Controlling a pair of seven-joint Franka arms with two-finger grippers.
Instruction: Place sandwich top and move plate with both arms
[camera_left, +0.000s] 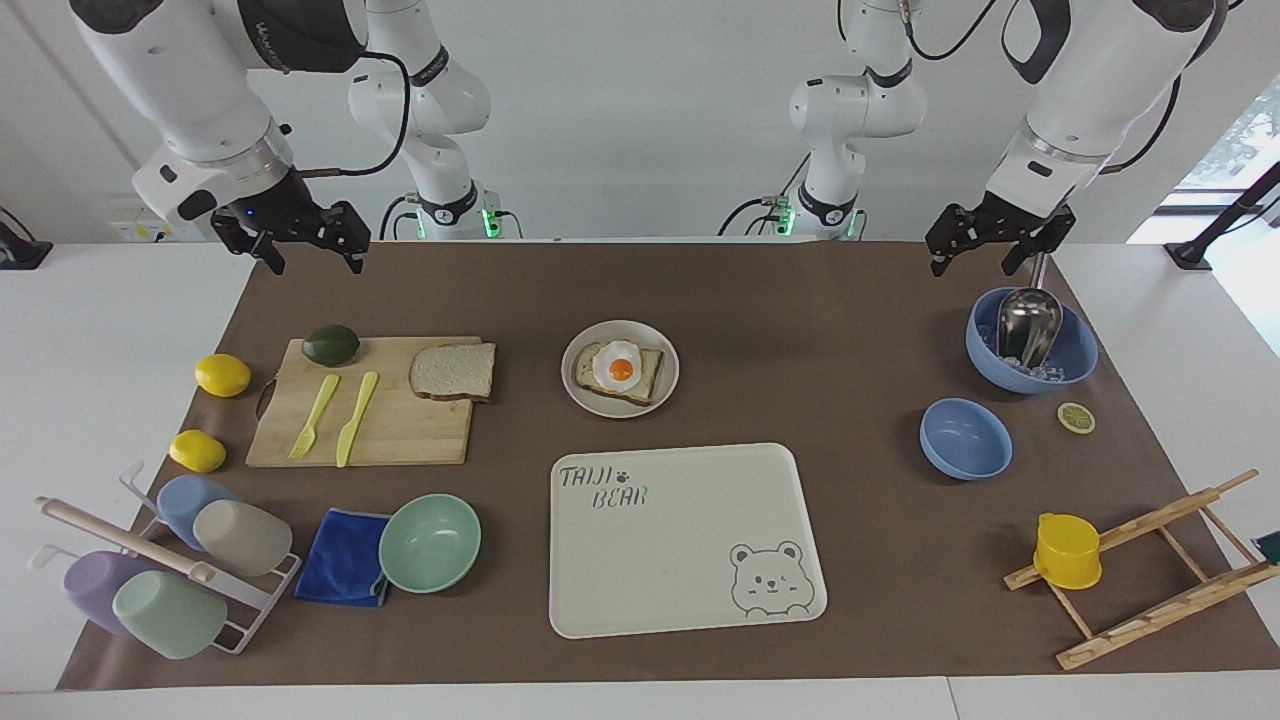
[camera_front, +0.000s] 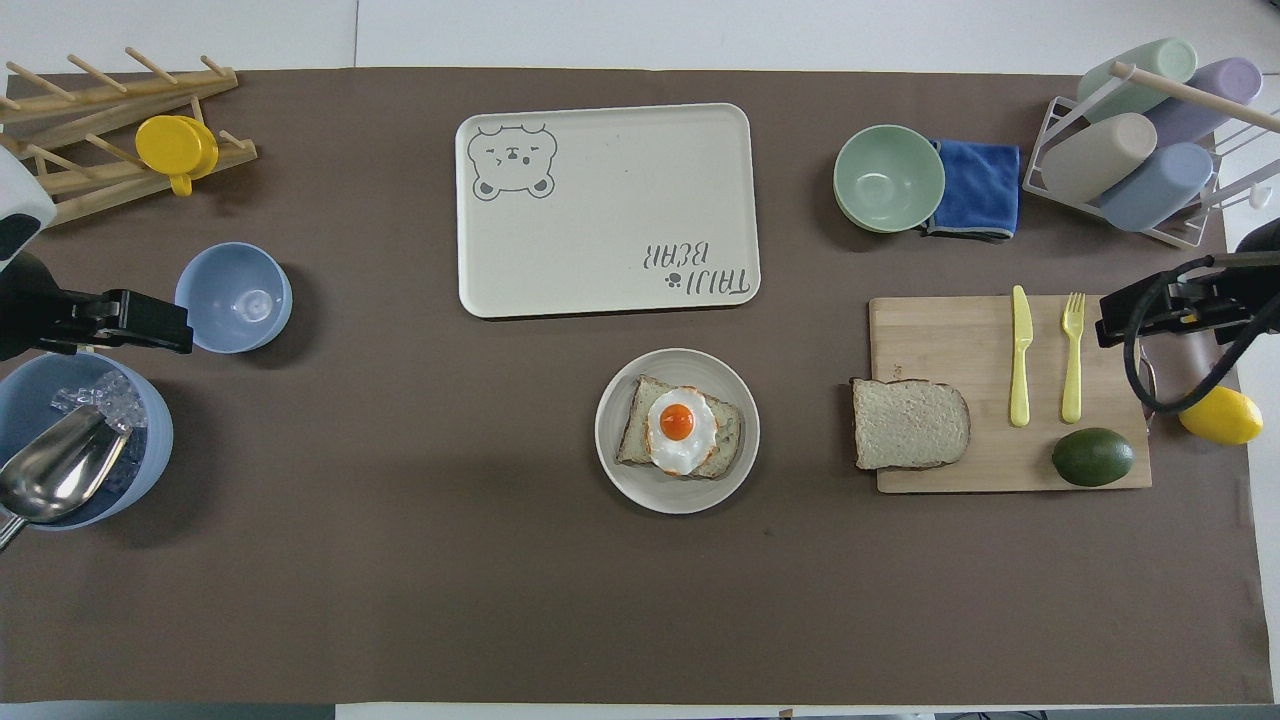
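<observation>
The sandwich top (camera_left: 453, 371) lies flat on the cutting board (camera_left: 400, 430) at the end farthest from the wide-open, empty right gripper (camera_left: 312, 250), while the egg-topped plate (camera_left: 572, 372) sits mid-table and the open left gripper (camera_left: 985, 255) waits over the ice bowl (camera_left: 1078, 350).

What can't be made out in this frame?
- Second lemon, overhead view: the right hand and its cable cover where it lies.
- Scoop handle, overhead view: cut off at the edge.
- Lemon slice: shows in the facing view only.
- Left hand, overhead view: wrist cut off.
</observation>
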